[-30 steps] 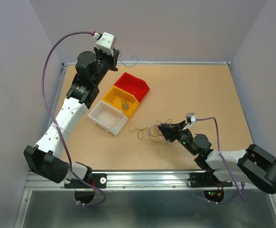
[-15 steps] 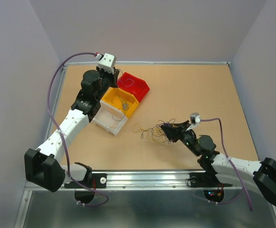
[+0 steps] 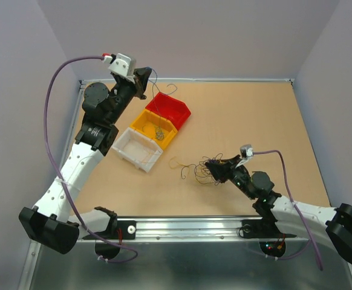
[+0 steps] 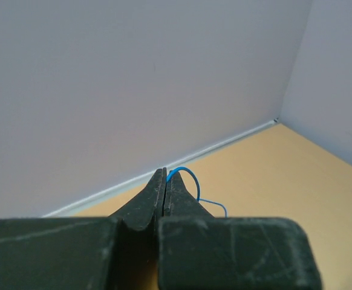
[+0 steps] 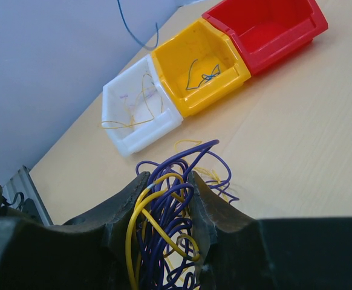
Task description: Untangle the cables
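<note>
Left gripper (image 3: 144, 82) has lifted off the bins toward the back wall since half a second ago. Jaws pressed tight, pinching a blue cable (image 4: 184, 176): hair-fine, smooth, arched over the fingertips, then hanging down with a hooked end. Right gripper (image 5: 168, 176) low over the table (image 3: 254, 115), clamped round the cables (image 5: 164, 223). They form a loose clump of glossy purple and yellow loops, strands trailing left toward the white bin (image 3: 138, 148). Yellow bin (image 3: 158, 128) holds a small dark curl. Red bin (image 3: 171, 109) farthest back. Bins hard plastic, open-topped; tabletop matte brown board.
</note>
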Controlling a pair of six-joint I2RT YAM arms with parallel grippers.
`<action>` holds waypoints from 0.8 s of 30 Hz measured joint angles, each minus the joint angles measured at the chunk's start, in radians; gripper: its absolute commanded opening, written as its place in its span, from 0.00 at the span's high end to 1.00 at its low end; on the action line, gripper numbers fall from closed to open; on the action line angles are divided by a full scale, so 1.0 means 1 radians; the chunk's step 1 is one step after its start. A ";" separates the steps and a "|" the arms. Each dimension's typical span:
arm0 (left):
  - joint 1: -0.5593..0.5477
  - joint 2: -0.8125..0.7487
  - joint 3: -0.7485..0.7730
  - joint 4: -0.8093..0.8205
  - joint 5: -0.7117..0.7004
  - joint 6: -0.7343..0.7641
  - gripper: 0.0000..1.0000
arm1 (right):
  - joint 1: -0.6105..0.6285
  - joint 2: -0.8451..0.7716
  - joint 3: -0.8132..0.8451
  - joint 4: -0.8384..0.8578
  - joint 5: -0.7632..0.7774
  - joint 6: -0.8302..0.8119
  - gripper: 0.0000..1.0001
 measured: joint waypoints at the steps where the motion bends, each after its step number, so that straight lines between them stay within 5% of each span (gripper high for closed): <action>1: 0.000 0.011 0.033 -0.005 0.003 0.001 1.00 | 0.000 0.000 0.000 -0.003 0.000 0.000 0.62; 10: 0.000 0.142 0.114 0.020 -0.031 0.022 1.00 | 0.000 -0.013 0.000 -0.025 -0.013 0.000 0.62; 24: 0.072 0.146 -0.246 0.092 -0.045 0.115 1.00 | 0.000 -0.096 0.000 -0.060 -0.023 0.001 0.62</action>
